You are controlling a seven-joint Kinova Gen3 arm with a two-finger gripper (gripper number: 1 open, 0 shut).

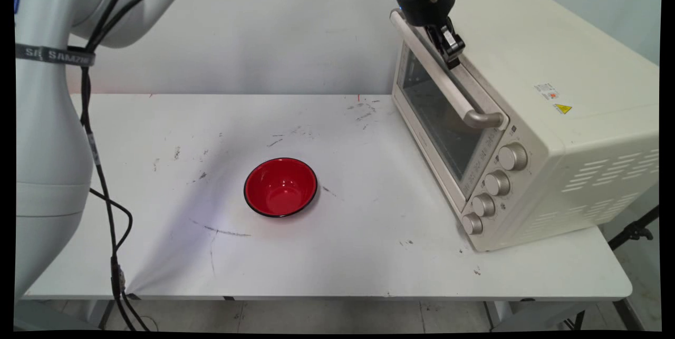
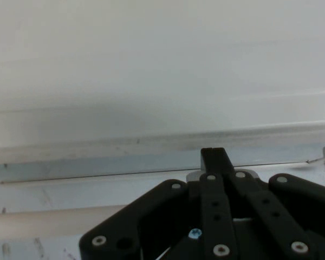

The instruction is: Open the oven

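Note:
A cream toaster oven (image 1: 548, 117) stands at the table's right, its glass door (image 1: 437, 117) closed and a long bar handle (image 1: 443, 78) across the door's top. My black gripper (image 1: 452, 57) reaches down from the top edge, its tips at the door's upper edge just behind the handle. The fingers are shut together with nothing between them. In the hand view the shut gripper (image 2: 214, 157) rests against the seam between door and oven top (image 2: 151, 65), and the handle (image 2: 43, 222) runs below at the left. A red bowl (image 1: 280, 187) sits empty mid-table, far from the gripper.
Several round knobs (image 1: 498, 183) run down the oven's front right side. The white table (image 1: 343, 265) bears scuff marks. Black cables (image 1: 105, 191) hang from the arm at the left. A wall rises behind the table.

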